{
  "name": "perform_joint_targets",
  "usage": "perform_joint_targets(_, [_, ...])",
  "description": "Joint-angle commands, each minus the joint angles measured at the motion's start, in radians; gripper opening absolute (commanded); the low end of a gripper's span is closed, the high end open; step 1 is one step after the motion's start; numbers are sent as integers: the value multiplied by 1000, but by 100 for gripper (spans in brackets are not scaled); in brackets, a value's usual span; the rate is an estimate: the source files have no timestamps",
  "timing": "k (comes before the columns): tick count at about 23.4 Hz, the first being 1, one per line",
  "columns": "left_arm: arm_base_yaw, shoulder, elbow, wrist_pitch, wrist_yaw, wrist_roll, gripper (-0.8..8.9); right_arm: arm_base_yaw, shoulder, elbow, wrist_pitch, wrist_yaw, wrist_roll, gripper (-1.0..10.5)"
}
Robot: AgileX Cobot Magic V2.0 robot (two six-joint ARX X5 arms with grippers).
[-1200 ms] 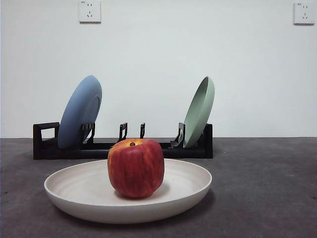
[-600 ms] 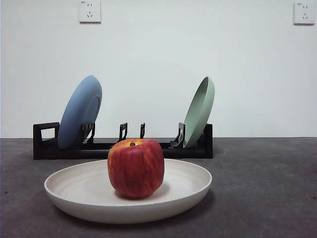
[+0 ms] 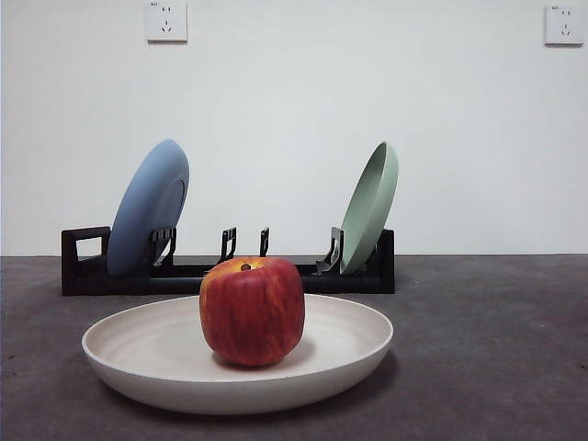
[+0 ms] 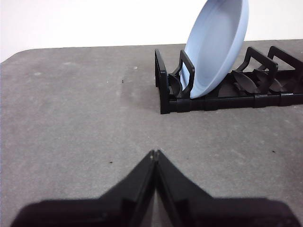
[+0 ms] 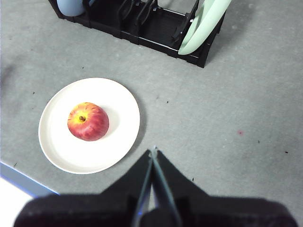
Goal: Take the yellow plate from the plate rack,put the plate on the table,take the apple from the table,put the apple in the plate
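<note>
The apple [image 3: 252,310] sits upright inside the yellow plate [image 3: 165,354], which lies flat on the surface [image 3: 496,349] in front of the plate rack [image 3: 87,262], so I judge the placing done. My left fingers [image 4: 155,153] and right fingers [image 5: 153,152] are pressed together, empty and well clear. What remains is to keep both arms clear so nothing nudges the plate.

My way down to the apple [image 3: 252,310] open from 12 o'clock, plate [image 3: 138,354] rim low all round, rack [image 3: 87,272] behind with blue plate [image 3: 149,207] at 11, green plate [image 3: 370,207] at 1, bare table [image 3: 496,349] at 3.
</note>
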Motion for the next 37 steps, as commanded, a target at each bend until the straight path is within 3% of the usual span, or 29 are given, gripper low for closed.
perform_joint_targets(1, [3,-1,-11,12,4,-6,-3,-23,-10,-1,-4,51,-35,1])
perform_joint_targets(4, [3,1,-11,12,3,-6,-3,-158,-63,-53,41,119,-134,1])
perform_joint_targets(5, [3,2,-11,12,4,-6,-3,-227,-114,-128,143,75,-164,1])
perform_joint_targets(8, [3,9,-11,12,3,-6,-3,-453,-334,-465,560,-233,-233,1])
perform_joint_targets(9, [3,13,-11,12,4,-6,-3,-533,-422,-591,687,-290,-239,1])
perform_joint_targets(12, [3,21,-11,12,3,-6,-3,-738,-664,-912,922,-281,-238,1])
perform_joint_targets(15, [3,31,-11,12,3,-6,-3,-854,-872,-1140,980,-267,-235,1])
perform_joint_targets(19, [3,34,-11,12,3,-6,-3,-895,-986,-1264,994,-265,-239,1])
perform_joint_targets(24, [3,37,-11,12,3,-6,-3,-896,-984,-1373,1086,-255,-232,1])
perform_joint_targets(28, [3,40,-10,13,3,-6,-3,-896,-984,-1379,1061,-227,-241,1])
perform_joint_targets(33, [3,43,-10,12,3,-6,-3,-857,-984,-1379,1013,-130,-241,1])
perform_joint_targets(37, [3,43,-10,13,4,-6,-3,-810,-984,-1379,1003,-129,-241,1])
